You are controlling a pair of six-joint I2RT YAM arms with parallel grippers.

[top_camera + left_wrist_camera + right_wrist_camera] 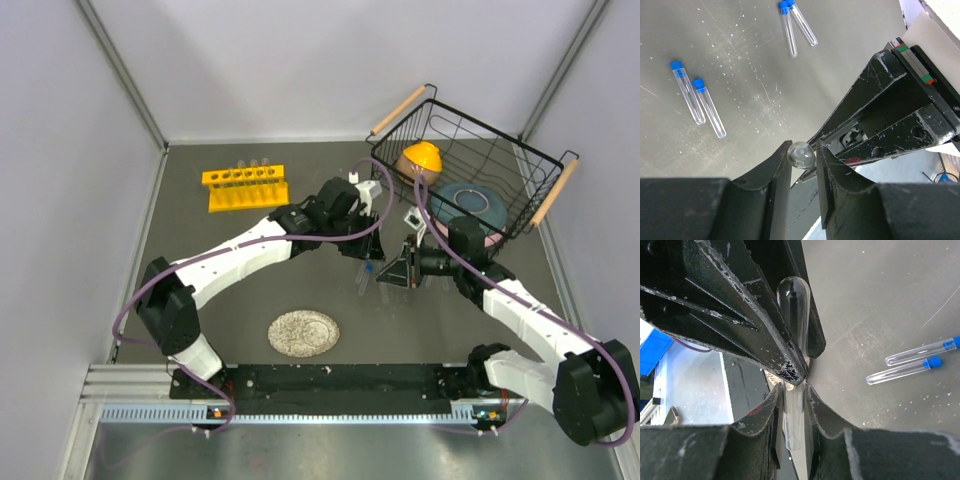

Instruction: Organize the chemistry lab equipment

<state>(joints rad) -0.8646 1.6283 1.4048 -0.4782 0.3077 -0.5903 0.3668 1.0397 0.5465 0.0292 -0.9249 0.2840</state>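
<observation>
Clear thin glass test tube (794, 300) sat clamped in the right end effector (792, 390); left end effector (802, 151) flanked its round tip, grip unclear. Seemingly a handover; left should clamp first.

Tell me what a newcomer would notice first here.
Mid-table, both grippers meet on one clear glass test tube: the right gripper clamps it, and the left gripper flanks its rounded end. Blue-capped tubes lie loose nearby; the yellow tube rack stands far left, a black wire basket far right.
</observation>
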